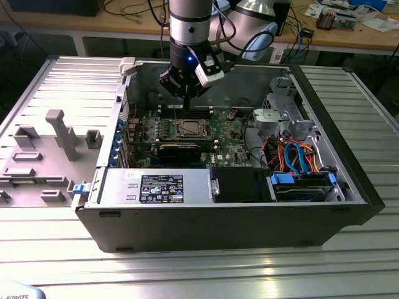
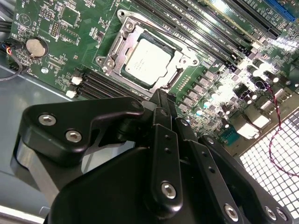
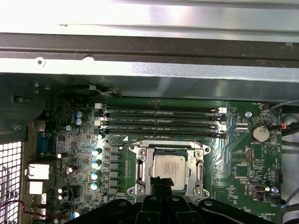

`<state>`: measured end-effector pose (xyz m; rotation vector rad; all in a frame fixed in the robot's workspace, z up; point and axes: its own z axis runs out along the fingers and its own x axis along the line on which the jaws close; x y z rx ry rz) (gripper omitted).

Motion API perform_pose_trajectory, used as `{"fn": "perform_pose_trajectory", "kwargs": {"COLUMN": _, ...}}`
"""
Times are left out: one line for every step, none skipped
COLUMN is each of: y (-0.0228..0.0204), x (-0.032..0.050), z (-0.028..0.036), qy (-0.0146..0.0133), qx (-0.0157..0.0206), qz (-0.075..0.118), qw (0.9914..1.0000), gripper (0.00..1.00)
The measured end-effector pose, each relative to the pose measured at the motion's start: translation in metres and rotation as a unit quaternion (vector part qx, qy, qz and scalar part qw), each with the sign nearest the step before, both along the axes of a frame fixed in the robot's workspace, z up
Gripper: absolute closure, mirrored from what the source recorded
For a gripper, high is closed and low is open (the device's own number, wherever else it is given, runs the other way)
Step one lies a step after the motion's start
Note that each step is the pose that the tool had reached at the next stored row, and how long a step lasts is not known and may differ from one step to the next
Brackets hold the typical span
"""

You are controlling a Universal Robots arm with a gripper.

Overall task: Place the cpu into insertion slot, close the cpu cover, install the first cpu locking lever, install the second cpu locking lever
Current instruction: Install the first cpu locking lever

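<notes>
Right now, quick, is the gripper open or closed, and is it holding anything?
Gripper: closed, holding nothing, poised over the cpu.

Counts one cpu (image 3: 167, 169), one insertion slot (image 3: 166, 151), one cpu cover (image 3: 139, 168) and one gripper (image 3: 161, 181). Counts four long memory slots (image 3: 161, 122) side by side, at twelve o'clock of the insertion slot in the exterior view, and one black expansion card (image 1: 181, 149) at six o'clock of it. Adds one round coin battery (image 3: 260, 134), four blue-topped capacitors (image 3: 96, 164) in one column, and one open computer case (image 1: 218, 230).
</notes>
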<state>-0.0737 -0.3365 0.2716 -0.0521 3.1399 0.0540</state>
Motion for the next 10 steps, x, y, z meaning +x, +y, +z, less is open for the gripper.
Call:
{"fn": "perform_pose_trajectory", "kwargs": {"y": 0.0000, "x": 0.0000, "z": 0.0000, "qy": 0.0000, "qx": 0.0000, "qz": 0.000, "qw": 1.00000, "gripper": 0.89}}
{"fn": "perform_pose_trajectory", "kwargs": {"y": 0.0000, "x": 0.0000, "z": 0.0000, "qy": 0.0000, "qx": 0.0000, "qz": 0.000, "qw": 1.00000, "gripper": 0.89}}
{"fn": "perform_pose_trajectory", "kwargs": {"y": 0.0000, "x": 0.0000, "z": 0.0000, "qy": 0.0000, "qx": 0.0000, "qz": 0.000, "qw": 1.00000, "gripper": 0.89}}
{"fn": "perform_pose_trajectory", "kwargs": {"y": 0.0000, "x": 0.0000, "z": 0.0000, "qy": 0.0000, "qx": 0.0000, "qz": 0.000, "qw": 1.00000, "gripper": 0.89}}
{"fn": "perform_pose_trajectory", "kwargs": {"y": 0.0000, "x": -0.0001, "z": 0.0000, "qy": 0.0000, "qx": 0.0000, "qz": 0.000, "qw": 1.00000, "gripper": 0.89}}
{"fn": "perform_pose_trajectory", "kwargs": {"y": 0.0000, "x": -0.0003, "z": 0.0000, "qy": 0.0000, "qx": 0.0000, "qz": 0.000, "qw": 1.00000, "gripper": 0.89}}
{"fn": "perform_pose_trajectory", "kwargs": {"y": 0.0000, "x": -0.0007, "z": 0.0000, "qy": 0.0000, "qx": 0.0000, "qz": 0.000, "qw": 1.00000, "gripper": 0.89}}
{"fn": "perform_pose_trajectory", "kwargs": {"y": 0.0000, "x": -0.0012, "z": 0.0000, "qy": 0.0000, "qx": 0.0000, "qz": 0.000, "qw": 1.00000, "gripper": 0.89}}
{"fn": "perform_pose_trajectory", "kwargs": {"y": 0.0000, "x": -0.0019, "z": 0.0000, "qy": 0.0000, "qx": 0.0000, "qz": 0.000, "qw": 1.00000, "gripper": 0.89}}
{"fn": "perform_pose_trajectory", "kwargs": {"y": 0.0000, "x": -0.0031, "z": 0.0000, "qy": 0.0000, "qx": 0.0000, "qz": 0.000, "qw": 1.00000, "gripper": 0.89}}
